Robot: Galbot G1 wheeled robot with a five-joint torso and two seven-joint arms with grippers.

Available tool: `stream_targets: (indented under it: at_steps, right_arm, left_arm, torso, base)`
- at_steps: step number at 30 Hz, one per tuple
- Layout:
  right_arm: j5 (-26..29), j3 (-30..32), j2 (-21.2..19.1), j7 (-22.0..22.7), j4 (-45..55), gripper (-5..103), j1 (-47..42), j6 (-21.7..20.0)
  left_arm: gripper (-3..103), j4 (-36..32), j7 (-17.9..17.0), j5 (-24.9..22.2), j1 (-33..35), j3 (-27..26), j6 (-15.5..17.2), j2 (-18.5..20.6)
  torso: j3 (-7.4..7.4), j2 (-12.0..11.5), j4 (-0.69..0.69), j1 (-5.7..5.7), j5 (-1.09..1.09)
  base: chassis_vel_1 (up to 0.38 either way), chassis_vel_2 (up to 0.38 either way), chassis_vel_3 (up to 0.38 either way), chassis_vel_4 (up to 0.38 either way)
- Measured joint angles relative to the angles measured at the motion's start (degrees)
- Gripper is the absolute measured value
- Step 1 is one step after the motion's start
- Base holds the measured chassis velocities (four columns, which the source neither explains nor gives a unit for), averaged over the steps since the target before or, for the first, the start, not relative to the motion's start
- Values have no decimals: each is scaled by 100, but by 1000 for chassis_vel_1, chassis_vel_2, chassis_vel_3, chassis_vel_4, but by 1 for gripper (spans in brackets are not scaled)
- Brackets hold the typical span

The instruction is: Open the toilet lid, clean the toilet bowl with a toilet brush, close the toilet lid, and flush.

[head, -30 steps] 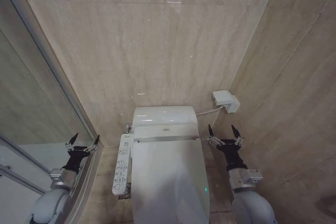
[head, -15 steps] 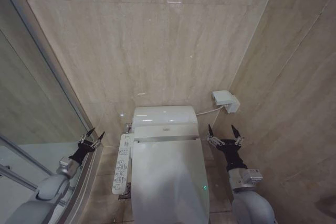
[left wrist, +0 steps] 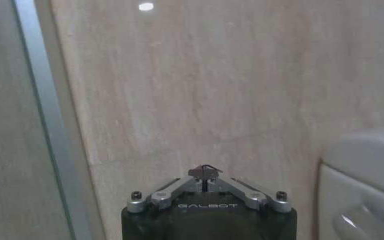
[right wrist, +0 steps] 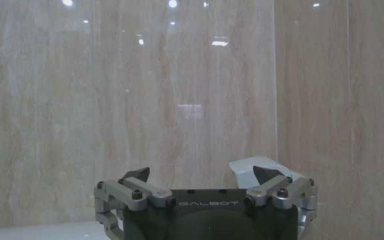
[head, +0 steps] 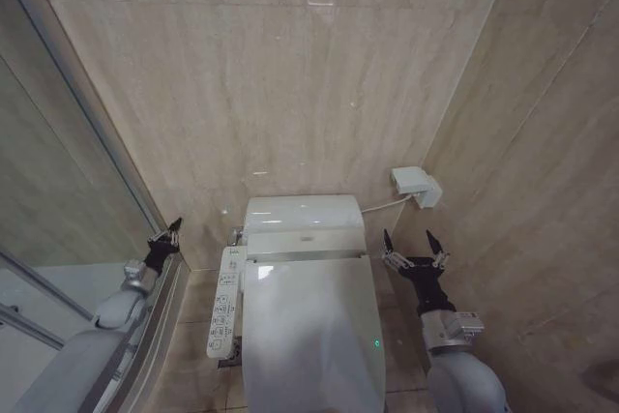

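Toilet lid (head: 308,336) is down, closed over the toilet bowl (head: 253,389), nearest the robot at centre-bottom of head view. White side control panel (head: 223,303) runs along the bowl's left edge, w/ rows of buttons.

Right end effector (head: 414,244) hovers just right of the toilet, fingers spread wide, pointing up at the back wall, not touching anything; same wide spread in right wrist view (right wrist: 203,175).

Left end effector (head: 170,231) sits left of the toilet beside the glass shower door frame (head: 116,157), fingertips pinched together to a point (left wrist: 205,172), empty.

Further back: cistern housing (head: 303,215), then white wall box (head: 416,186) w/ a cable toward the toilet.
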Motion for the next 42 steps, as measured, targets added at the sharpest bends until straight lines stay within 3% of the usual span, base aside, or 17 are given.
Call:
stream_targets:
  at_steps: [13, 34, 42]
  right_arm:
    - [0, 0, 0, 0, 0, 100, 0, 0]
    - [0, 0, 0, 0, 0, 100, 0, 0]
    - [0, 0, 0, 0, 0, 100, 0, 0]
  left_arm:
    - [0, 874, 560, 119, -724, 408, -123, -109]
    - [0, 1865, 899, 142, -1714, 1063, -226, -536]
    - [0, 2088, 1145, 424, -1721, 1234, -343, -597]
  torso:
    - [0, 0, 2, -1, 0]
    - [-1, 0, 0, -1, 1]
    - [-1, 0, 1, 0, -1]
  base:
    - [0, 0, 0, 0]
    - [0, 0, 0, 0]
    - [0, 0, 0, 0]
